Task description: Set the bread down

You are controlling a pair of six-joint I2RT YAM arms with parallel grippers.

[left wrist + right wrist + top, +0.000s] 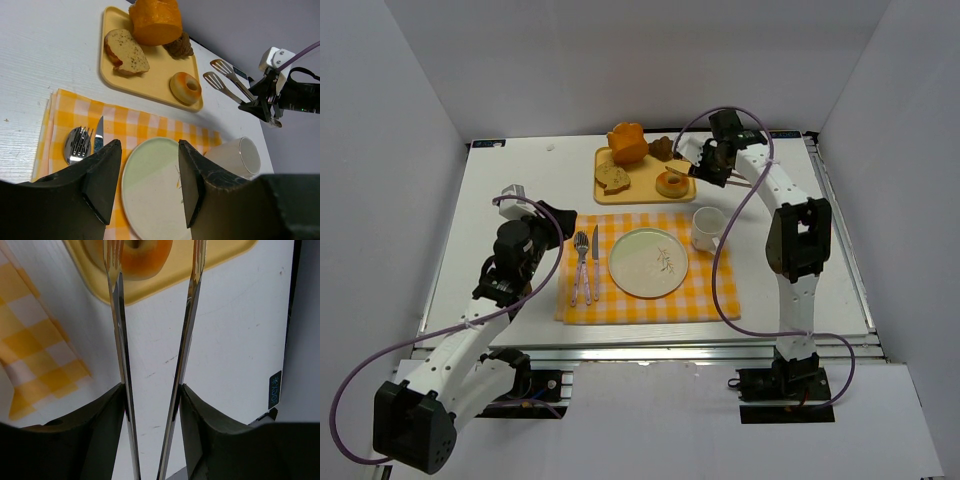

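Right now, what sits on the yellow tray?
On the tray: the bread, an orange loaf, a donut, and a dark brown piece, partly hidden behind the loaf.

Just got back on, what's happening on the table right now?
The right gripper holds metal tongs, tips over the donut on the tray. The bread lies on that tray, not yet picked up. The plate is bare. The left gripper hangs open, holding nothing.

Lab rig — white enclosure walls (380, 150)
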